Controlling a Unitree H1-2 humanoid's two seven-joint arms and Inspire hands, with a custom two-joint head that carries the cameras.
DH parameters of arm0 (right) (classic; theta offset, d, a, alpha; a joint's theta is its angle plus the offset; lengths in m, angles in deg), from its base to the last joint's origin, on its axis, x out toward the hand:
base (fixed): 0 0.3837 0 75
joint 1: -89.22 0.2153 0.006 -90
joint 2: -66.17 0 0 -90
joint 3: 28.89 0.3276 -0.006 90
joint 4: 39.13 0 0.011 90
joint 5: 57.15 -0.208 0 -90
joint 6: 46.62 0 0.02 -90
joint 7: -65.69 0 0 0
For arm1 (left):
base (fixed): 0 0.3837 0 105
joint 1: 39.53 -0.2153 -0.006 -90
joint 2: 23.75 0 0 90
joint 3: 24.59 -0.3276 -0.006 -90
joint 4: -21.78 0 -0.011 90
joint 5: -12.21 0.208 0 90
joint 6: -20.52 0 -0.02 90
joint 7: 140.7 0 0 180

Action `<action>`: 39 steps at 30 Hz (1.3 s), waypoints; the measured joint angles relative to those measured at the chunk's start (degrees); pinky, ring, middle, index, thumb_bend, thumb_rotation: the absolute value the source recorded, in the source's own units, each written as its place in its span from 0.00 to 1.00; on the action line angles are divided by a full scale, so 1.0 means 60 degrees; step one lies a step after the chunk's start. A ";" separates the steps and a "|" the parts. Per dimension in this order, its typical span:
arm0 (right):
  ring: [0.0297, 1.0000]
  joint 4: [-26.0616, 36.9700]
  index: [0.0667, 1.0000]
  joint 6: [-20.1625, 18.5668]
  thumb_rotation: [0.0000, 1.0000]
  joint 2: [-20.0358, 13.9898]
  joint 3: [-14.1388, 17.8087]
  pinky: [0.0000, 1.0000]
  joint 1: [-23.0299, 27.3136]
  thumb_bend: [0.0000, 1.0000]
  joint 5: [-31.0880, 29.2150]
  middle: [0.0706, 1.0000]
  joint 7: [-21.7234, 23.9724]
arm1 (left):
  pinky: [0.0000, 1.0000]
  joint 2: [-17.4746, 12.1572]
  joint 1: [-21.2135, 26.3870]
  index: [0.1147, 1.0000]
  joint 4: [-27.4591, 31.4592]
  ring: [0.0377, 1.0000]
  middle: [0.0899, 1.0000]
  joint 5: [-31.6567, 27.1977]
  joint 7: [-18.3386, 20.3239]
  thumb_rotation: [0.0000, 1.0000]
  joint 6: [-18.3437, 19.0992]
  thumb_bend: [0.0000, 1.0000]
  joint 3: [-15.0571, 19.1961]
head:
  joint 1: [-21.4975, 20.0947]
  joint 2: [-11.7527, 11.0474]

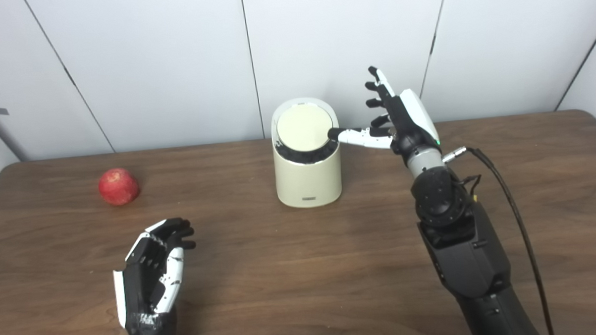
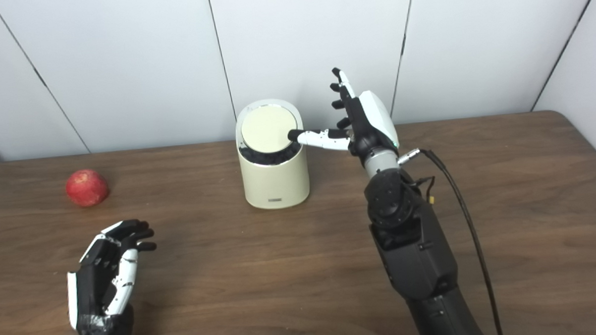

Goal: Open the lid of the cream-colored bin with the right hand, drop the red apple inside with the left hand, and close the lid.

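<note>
Lid-opening is the step in hand, as I judge it: the right robot hand (image 1: 400, 119) stands beside the bin (image 1: 308, 174) with its fingers spread apart and pointing up, holding nothing, while its thumb (image 1: 356, 135) reaches sideways and hovers above the right edge of the lid (image 1: 304, 127). The lid is a pale round disc, tilted, with a dark glossy band in front of it, and it is still closed. The next move probably calls for pressing or lifting the lid until the opening is wide enough. The left robot hand (image 1: 153, 271) waits well above the table (image 1: 301, 266), open and empty, fingers slightly curled. The apple (image 1: 118, 186) lies on the table, well apart from the bin on the left and near the left robot hand. It is red, round, with some paler spots.
</note>
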 measured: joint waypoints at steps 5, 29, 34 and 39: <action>0.84 -0.1229 1.00 -0.0006 0.49 0.0035 -0.0213 0.67 0.0507 0.92 0.0358 0.92 -0.0229 | 0.54 0.0043 0.0002 0.58 0.0001 0.62 0.61 0.0001 -0.0002 0.27 0.0016 0.27 -0.0006 | 0.0029 0.0000; 0.97 -0.2337 1.00 -0.0016 0.43 0.0722 -0.0222 0.89 0.1335 0.91 0.1256 1.00 -0.0321 | 0.54 0.0100 -0.0027 0.60 0.0023 0.62 0.62 0.0377 -0.0060 0.30 0.0081 0.25 -0.0013 | 0.0176 -0.0058; 0.98 -0.2194 1.00 -0.0018 0.40 0.0802 -0.0261 0.94 0.1374 0.90 0.1416 1.00 -0.0108 | 0.54 0.0101 -0.0021 0.60 0.0023 0.62 0.62 0.0394 -0.0058 0.29 0.0082 0.24 -0.0031 | 0.0191 -0.0073; 0.97 -0.1982 1.00 -0.0023 0.44 0.0837 -0.0389 0.90 0.1337 0.92 0.1490 1.00 0.0199 | 0.53 0.0124 0.0003 0.60 0.0015 0.62 0.62 0.0445 -0.0087 0.28 0.0076 0.23 -0.0035 | 0.0176 -0.0102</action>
